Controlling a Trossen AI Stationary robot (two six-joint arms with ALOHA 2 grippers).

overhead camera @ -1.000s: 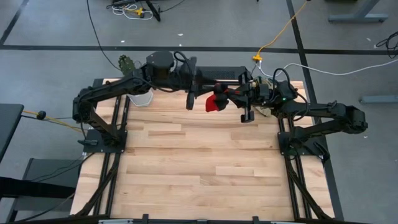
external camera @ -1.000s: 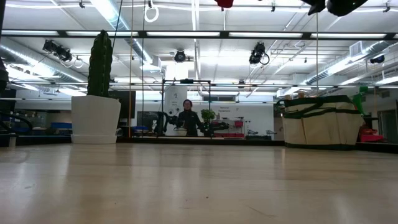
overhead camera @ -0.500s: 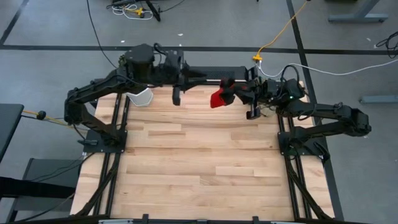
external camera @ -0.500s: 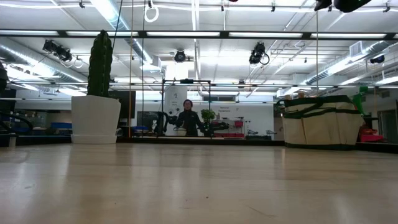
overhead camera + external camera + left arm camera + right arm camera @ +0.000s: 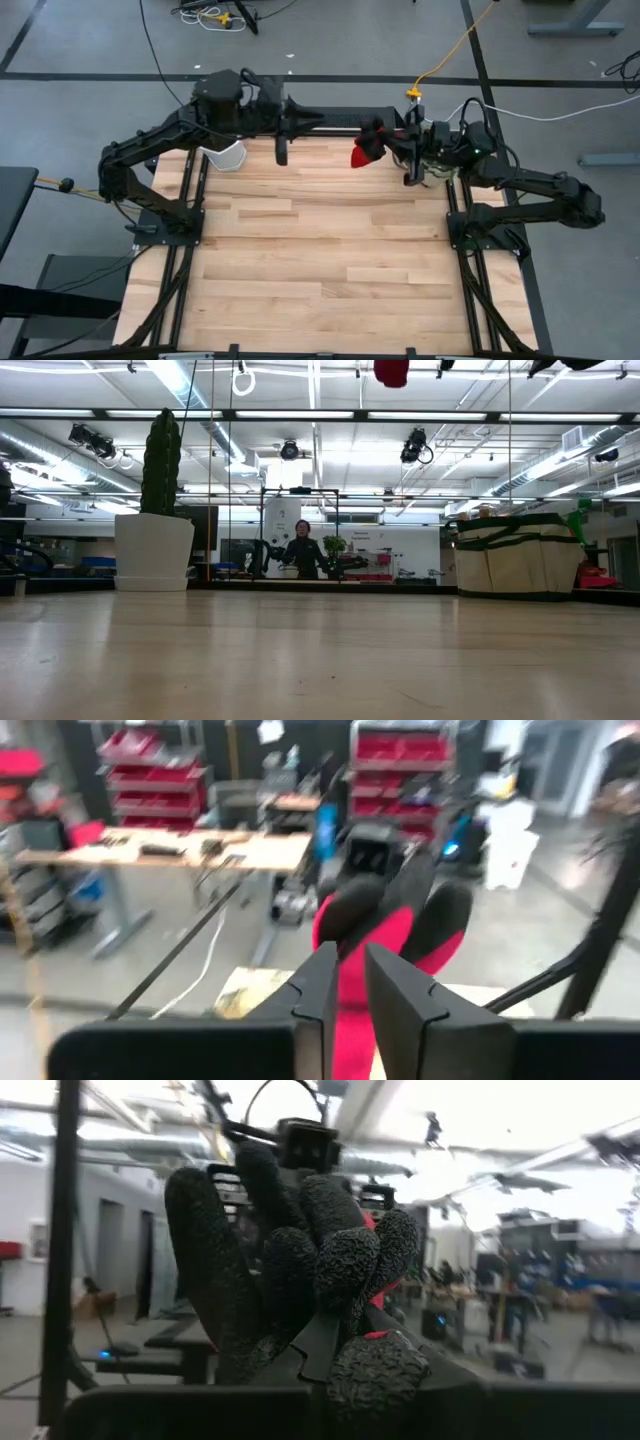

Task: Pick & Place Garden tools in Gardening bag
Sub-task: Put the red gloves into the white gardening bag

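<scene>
The red and black gloves (image 5: pixel 364 152) hang high over the table's far edge with my right gripper (image 5: pixel 384 148) shut on them; the low view shows their red tip (image 5: pixel 391 370) at its top edge. My left gripper (image 5: pixel 350 990) points level at the gloves from the table's left, a short way off, its fingers a narrow gap apart with nothing between them. The beige gardening bag (image 5: pixel 517 555) with green trim stands on the table's far right corner, under my right arm. A green sprayer (image 5: pixel 578 520) sticks up at its right side. My right gripper holds the gloves from the table's right, pointing a little above level. The black textured glove fingers (image 5: pixel 300 1260) stand up beyond it and hide the place of contact. The gloves are lifted well clear of the table, their red part (image 5: pixel 360 158) drooping toward the left.
A white pot (image 5: pixel 155 550) with a tall green cactus stands at the far left corner (image 5: pixel 228 156), beneath my left arm. The wooden tabletop (image 5: pixel 320 260) stretches toward the near edge. A person (image 5: pixel 301 550) shows far off in the room behind.
My left arm has drawn back toward the table's left edge, away from the gloves, its gripper closing. My right gripper has carried the gloves toward the table's right and far edge, closer to the bag, tipping its fingers upward.
</scene>
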